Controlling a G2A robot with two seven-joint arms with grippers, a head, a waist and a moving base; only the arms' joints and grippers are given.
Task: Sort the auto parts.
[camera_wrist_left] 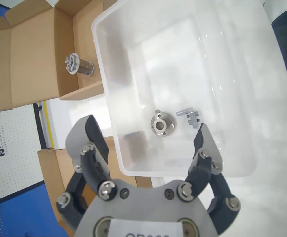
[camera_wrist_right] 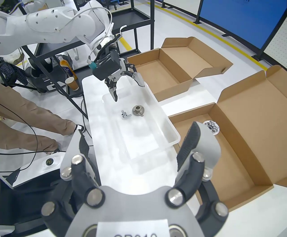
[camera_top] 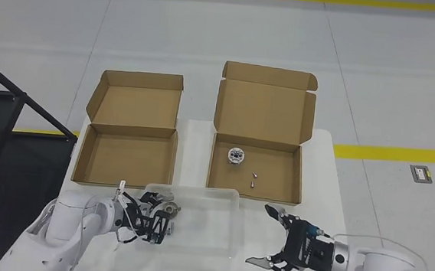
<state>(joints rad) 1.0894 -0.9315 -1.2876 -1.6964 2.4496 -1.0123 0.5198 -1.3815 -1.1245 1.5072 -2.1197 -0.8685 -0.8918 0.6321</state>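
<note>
A clear plastic tray (camera_wrist_left: pixel 98 58) lies at the table's front and holds a round metal flange (camera_wrist_left: pixel 161 124) and a small grey bracket (camera_wrist_left: pixel 190 116) side by side. My left gripper (camera_wrist_left: pixel 145 123) hangs open just above the tray's left end, with the flange below the gap between its fingers. In the right wrist view the left gripper (camera_wrist_right: pixel 126 86) is above the flange (camera_wrist_right: pixel 137 110) and bracket (camera_wrist_right: pixel 125 114). My right gripper (camera_wrist_right: pixel 138 132) stands open and empty off the tray's right end (camera_top: pixel 259 235). The right cardboard box (camera_top: pixel 294 184) holds a ribbed cylindrical part (camera_top: pixel 235 155) and small screws (camera_top: pixel 254 177).
The left cardboard box (camera_top: pixel 126 155) lies open with a bare floor, its lid folded back. Both boxes sit just behind the tray (camera_top: pixel 228 194). A black metal rack (camera_top: pixel 4 119) stands off the table's left side, with a paper cup (camera_wrist_right: pixel 72 83) on its shelf.
</note>
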